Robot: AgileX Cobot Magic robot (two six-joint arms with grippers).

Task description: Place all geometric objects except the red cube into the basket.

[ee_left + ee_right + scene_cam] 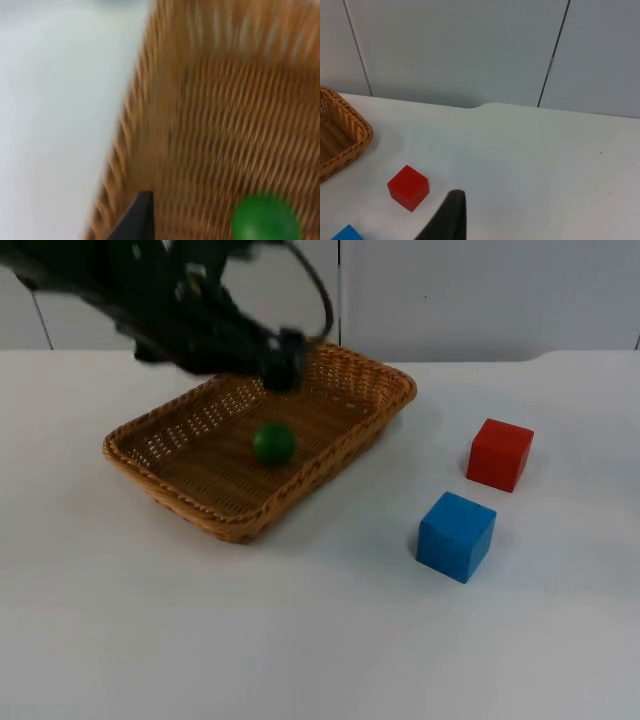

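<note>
A green ball [273,442] lies on the floor of the wicker basket [236,525], near its middle; in the left wrist view the ball [265,220] rests on the weave away from the basket's wall [150,125]. My left gripper [284,358] hangs over the basket's far rim, above and behind the ball and apart from it. A blue cube [456,536] stands on the table to the basket's right. Behind it stands the red cube [499,454]. My right gripper [447,217] waits above the table, off to one side of the red cube [408,187] and the blue cube [347,234].
The white table [320,640] ends at the grey partition wall [480,290]. The basket's corner [345,135] lies beyond the red cube in the right wrist view.
</note>
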